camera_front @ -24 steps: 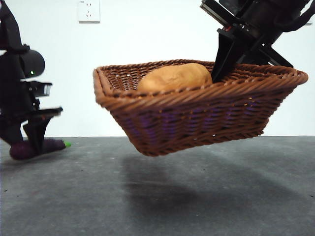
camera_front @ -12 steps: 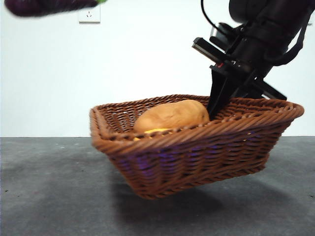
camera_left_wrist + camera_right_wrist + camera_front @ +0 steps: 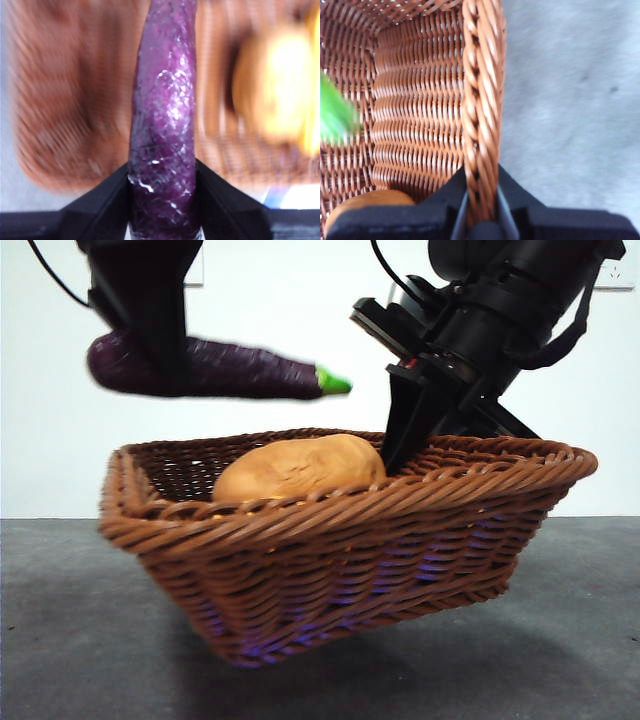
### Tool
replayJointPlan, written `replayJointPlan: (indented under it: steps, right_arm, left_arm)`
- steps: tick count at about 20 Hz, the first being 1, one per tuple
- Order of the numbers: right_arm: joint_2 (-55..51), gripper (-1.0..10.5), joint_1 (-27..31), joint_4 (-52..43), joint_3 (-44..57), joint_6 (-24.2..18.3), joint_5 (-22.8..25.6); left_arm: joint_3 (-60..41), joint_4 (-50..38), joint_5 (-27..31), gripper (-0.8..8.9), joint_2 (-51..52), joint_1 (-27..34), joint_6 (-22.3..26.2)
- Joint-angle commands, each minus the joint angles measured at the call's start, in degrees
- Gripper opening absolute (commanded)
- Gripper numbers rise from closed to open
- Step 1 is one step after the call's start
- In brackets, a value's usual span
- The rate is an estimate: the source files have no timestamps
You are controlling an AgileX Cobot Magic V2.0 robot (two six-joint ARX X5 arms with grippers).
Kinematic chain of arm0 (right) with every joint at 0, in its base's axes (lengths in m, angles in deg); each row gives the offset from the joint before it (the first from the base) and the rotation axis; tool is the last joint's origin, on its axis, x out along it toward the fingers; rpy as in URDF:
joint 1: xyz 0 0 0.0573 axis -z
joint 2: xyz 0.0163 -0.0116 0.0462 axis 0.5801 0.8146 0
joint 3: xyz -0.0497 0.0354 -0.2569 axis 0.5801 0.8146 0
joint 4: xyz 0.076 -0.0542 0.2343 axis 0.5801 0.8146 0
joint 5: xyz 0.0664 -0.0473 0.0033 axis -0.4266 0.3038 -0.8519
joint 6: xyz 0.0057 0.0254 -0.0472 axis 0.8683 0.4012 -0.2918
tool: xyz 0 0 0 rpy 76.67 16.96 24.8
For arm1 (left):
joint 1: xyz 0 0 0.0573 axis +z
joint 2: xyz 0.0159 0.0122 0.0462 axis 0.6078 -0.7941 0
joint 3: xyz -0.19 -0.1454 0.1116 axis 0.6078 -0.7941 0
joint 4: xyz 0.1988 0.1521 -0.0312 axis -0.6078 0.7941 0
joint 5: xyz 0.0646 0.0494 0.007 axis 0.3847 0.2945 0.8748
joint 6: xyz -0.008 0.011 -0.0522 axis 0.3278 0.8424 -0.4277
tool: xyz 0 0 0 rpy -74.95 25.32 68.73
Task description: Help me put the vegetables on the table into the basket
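eggplant [image 3: 215, 368]: long axis level, green tip toward right gripper [image 3: 400, 445] | left gripper [image 3: 150, 355]: clamping eggplant above basket [image 3: 330, 570] | right gripper: clamping basket rim | potato [image 3: 300, 467]: inside basket

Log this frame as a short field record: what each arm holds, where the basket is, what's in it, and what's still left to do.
left gripper: shut on the eggplant, holding it lengthwise in the air above the basket's left part
right gripper: shut on the basket rim, fingers either side of the braid
basket: tilted, lifted off the table, shadow beneath
potato: lying inside the basket
corn: a bright yellow blur beside the potato in the left wrist view, not clear enough to confirm
remaining: eggplant not yet released into the basket
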Motion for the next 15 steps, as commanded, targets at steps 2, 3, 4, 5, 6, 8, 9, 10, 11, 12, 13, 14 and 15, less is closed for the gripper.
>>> replayJointPlan:
  steps: [2,3,4,5,6,8,9,10,11,12,13,14,15]
  right_arm:
    - [0.0,-0.1,1.4,-0.4,-0.5,0.1,-2.3]
    - [0.0,-0.1,1.4,-0.5,-0.5,-0.3,-2.7]
    - [0.0,-0.1,1.3,-0.5,-0.5,-1.0,-2.7]
    - [0.0,-0.1,1.3,-0.5,-0.5,-1.1,-2.7]
    - [0.0,-0.1,1.3,-0.5,-0.5,-1.2,-2.7]
    - [0.0,-0.1,1.3,-0.8,-0.5,-1.4,-2.7]
    - [0.0,-0.1,1.3,-1.0,-0.5,-1.4,-2.7]
    - [0.0,-0.1,1.2,-1.0,-0.5,-1.4,-2.8]
    - [0.0,-0.1,1.2,-1.1,-0.5,-1.5,-3.1]
    - [0.0,-0.1,1.2,-1.1,-0.5,-1.6,-3.4]
    - [0.0,-0.1,1.2,-1.0,-0.5,-1.6,-3.5]
    - [0.0,-0.1,1.1,-0.8,-0.5,-1.6,-3.4]
    - [0.0,-0.1,1.1,-0.7,-0.5,-1.6,-3.4]
  left_arm:
    - [-0.3,0.1,1.5,-0.07,-0.8,-0.3,9.3]
    - [-0.3,-0.4,1.4,-0.07,-0.8,-0.3,12.5]
    - [-0.3,-1.1,1.4,-0.07,-0.8,-0.3,15.8]
    - [-0.3,-2.1,1.4,-0.07,-0.9,-0.3,19.0]
    - [-0.3,-2.8,1.4,-0.08,-0.9,-0.3,22.3]
    - [-0.3,-3.0,1.0,-0.08,-1.1,-0.3,28.2]
    - [-0.3,-3.1,1.0,-0.08,-1.5,-0.3,30.6]
    - [-0.3,-3.3,1.0,-0.08,-2.4,-0.3,31.6]
    - [-0.3,-3.8,1.0,-0.08,-3.6,-0.3,31.9]
    - [-0.3,-4.5,1.0,-0.08,-4.9,-0.3,32.0]
    - [-0.3,-5.4,1.0,-0.08,-6.1,-0.4,32.0]
    - [-0.3,-6.6,1.0,-0.08,-7.0,-1.1,32.0]
    - [-0.3,-8.2,1.0,-0.08,-7.5,-1.7,32.1]
